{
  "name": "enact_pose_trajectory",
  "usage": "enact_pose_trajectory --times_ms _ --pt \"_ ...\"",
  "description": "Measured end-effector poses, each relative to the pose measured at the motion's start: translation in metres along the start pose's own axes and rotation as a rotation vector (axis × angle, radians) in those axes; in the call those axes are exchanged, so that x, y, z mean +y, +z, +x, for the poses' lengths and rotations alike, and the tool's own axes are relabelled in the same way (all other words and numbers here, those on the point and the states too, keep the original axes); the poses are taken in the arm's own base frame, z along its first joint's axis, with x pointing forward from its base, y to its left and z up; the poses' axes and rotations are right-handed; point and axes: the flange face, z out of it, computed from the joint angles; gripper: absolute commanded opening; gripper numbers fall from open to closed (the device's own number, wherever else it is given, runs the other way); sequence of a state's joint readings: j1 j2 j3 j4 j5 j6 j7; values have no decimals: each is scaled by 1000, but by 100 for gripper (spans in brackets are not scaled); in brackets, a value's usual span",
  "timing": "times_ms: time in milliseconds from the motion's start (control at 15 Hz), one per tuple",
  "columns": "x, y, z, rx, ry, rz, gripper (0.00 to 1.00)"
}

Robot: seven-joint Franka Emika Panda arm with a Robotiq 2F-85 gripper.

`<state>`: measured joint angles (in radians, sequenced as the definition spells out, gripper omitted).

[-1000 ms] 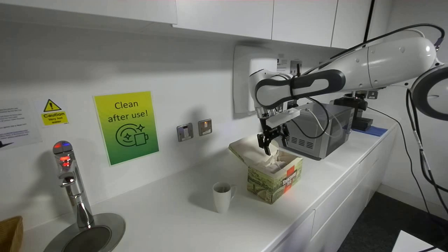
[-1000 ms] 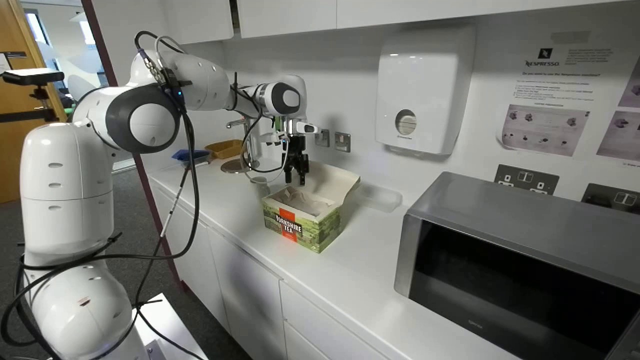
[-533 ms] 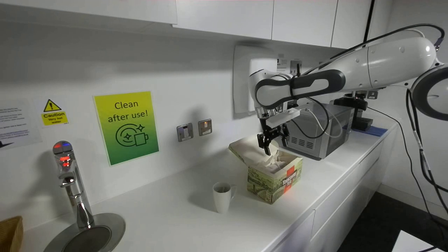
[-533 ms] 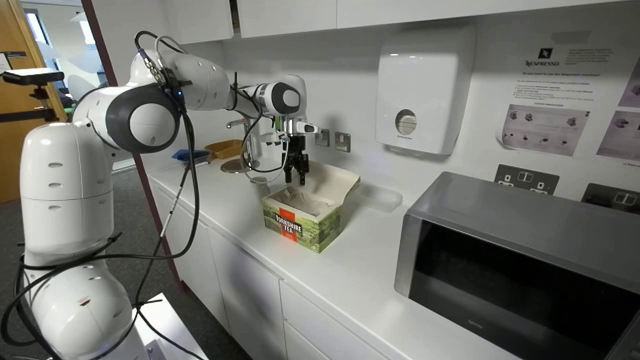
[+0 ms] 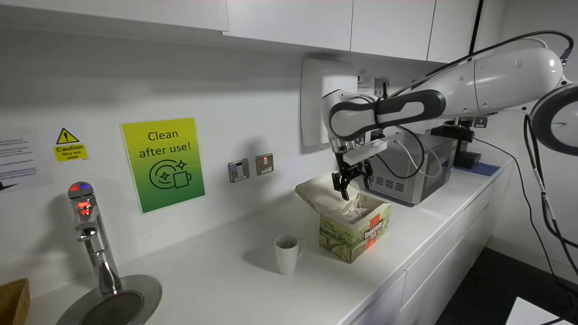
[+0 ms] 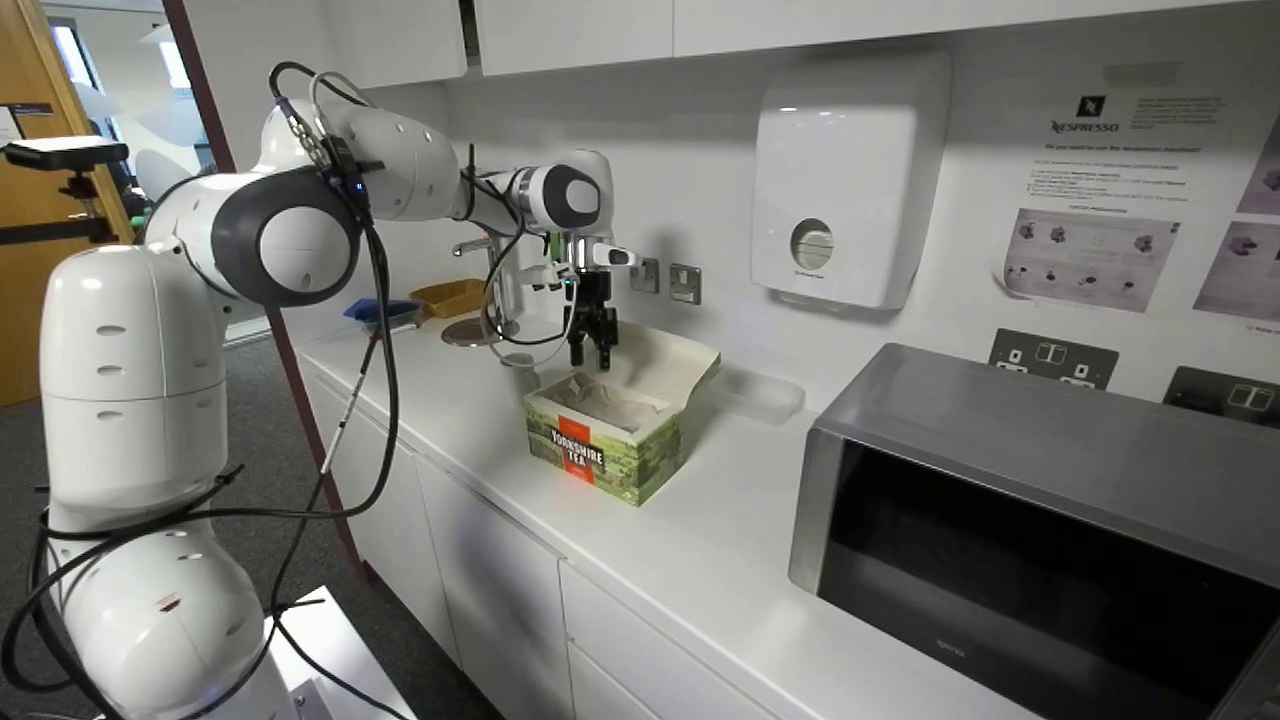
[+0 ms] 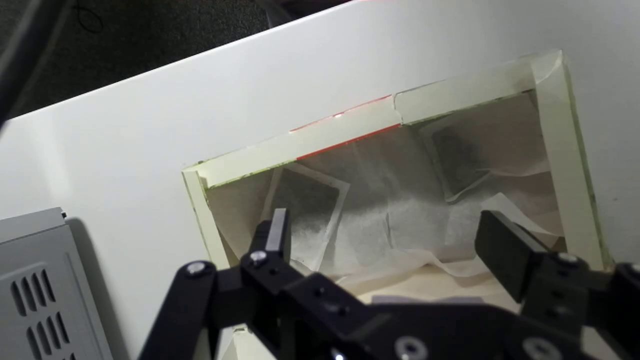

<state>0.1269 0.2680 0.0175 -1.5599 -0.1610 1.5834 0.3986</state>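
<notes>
Below the black two-fingered pincer (image 7: 384, 226): green rectangular cardboard tea box (image 6: 625, 468), on the white flat countertop (image 5: 221, 289); square paper tea bags (image 7: 311, 194) inside. Left of the pincer, in an exterior view: white cylindrical mug (image 5: 286, 259); farther left, shiny upright metal tap (image 5: 96, 248). Right of the pincer, in an exterior view: grey box-shaped metal microwave (image 6: 1040, 520), in front; translucent rectangular plastic tub (image 6: 765, 395), at the countertop's back; white rounded dispenser (image 6: 850, 170), higher up.

- Black tool (image 6: 590, 361), jaws apart, pointing down over the open Yorkshire Tea box (image 6: 580, 447), whose lid (image 6: 665, 362) tilts toward the worktop's (image 6: 715, 560) wall edge.
- Clear plastic tray (image 6: 760, 394) by that edge, beside the box.
- Mug (image 6: 518, 378) partly behind the box.
- Microwave (image 6: 1020, 530) at the wall edge, nearest the camera.
- Tap (image 6: 510, 285) near the far end.
</notes>
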Motion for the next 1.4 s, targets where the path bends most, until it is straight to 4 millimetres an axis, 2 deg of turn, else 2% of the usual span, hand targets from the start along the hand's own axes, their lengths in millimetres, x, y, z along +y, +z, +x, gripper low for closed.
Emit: enact_pose_trajectory --times_ms 1133,1400 --pt "-1 1 0 -1 -1 -1 100" --pt "-12 11 2 -17 -14 -8 100"
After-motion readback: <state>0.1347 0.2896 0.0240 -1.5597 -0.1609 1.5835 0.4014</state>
